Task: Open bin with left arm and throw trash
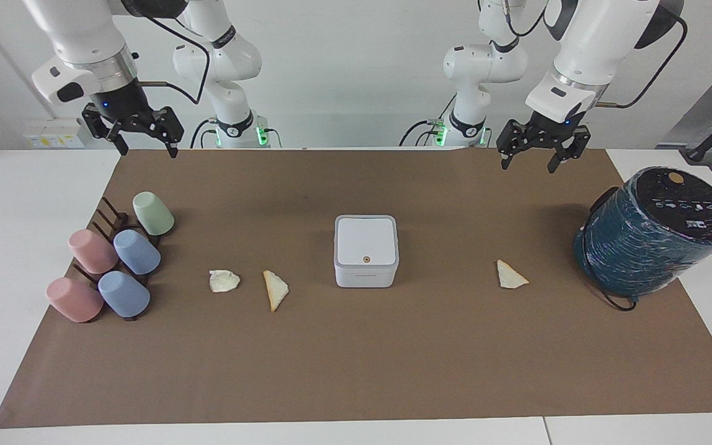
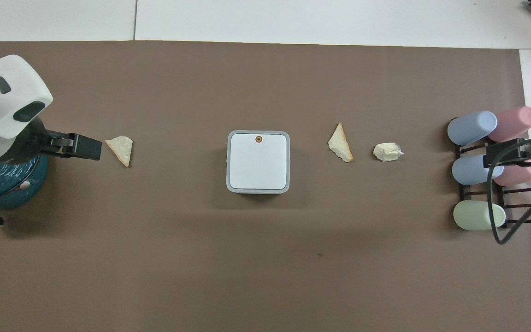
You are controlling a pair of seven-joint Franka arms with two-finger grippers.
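Bin [image 1: 366, 250] shut at mat centre, scraps [image 1: 275, 289] beside it.
We see both grippers, left [image 1: 537, 151] and right [image 1: 139, 136], raised, spread, empty; cups [image 1: 136, 251] and cylinder [image 1: 652, 232] flank the mat's ends.

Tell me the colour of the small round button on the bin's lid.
Tan-orange with a dark ring, on the white bin; the overhead view shows the button best.

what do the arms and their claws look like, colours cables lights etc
Both arms are glossy white with dark joint patches and a metal wrist ring. The left claw and right claw are black, two-fingered, each with a small blue light above. Black cables loop along the forearms; green lights glow at the bases.
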